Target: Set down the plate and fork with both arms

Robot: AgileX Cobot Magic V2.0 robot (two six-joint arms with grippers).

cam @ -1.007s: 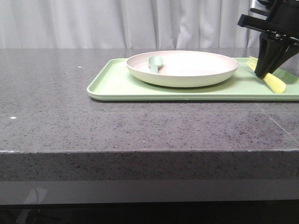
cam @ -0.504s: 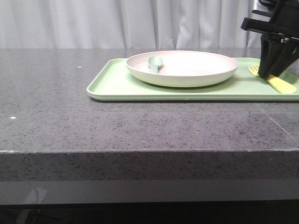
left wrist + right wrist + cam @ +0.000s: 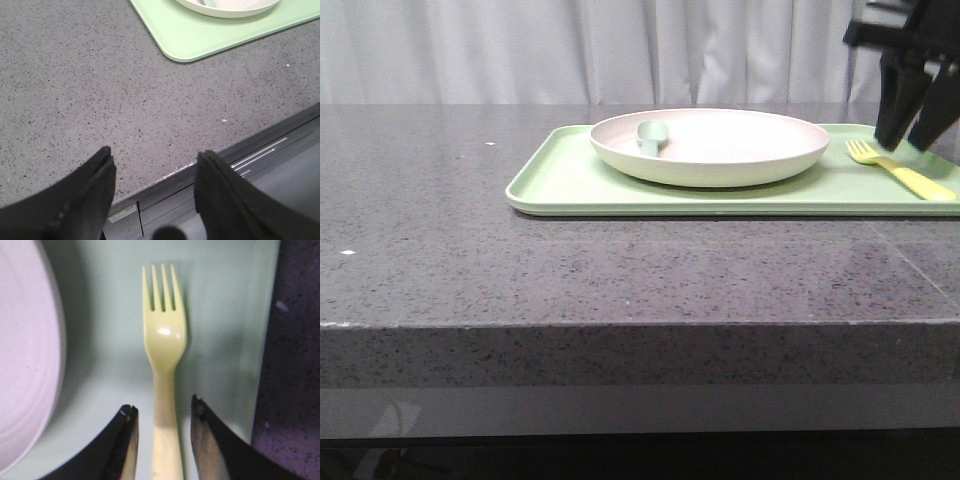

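The off-white plate (image 3: 720, 150) sits on the light-green tray (image 3: 570, 185), with a grey-green spoon (image 3: 650, 133) lying in it. To the plate's right, the pale yellow fork (image 3: 905, 175) lies flat on the tray. My right gripper (image 3: 905, 140) hangs open just above the fork's handle. In the right wrist view the fork (image 3: 164, 340) runs between the spread fingers of that gripper (image 3: 163, 406) without touching them, beside the plate (image 3: 25, 365). My left gripper (image 3: 155, 154) is open and empty over the table's front edge, well away from the tray (image 3: 200, 35).
The tray takes up the right half of the grey speckled table (image 3: 440, 200). The tray's right rim (image 3: 265, 315) lies close beside the fork. A white curtain (image 3: 520, 50) hangs behind the table.
My right gripper has let go of the fork and lifted a little. The fork, held tilted a second ago, now lies flat on the tray.
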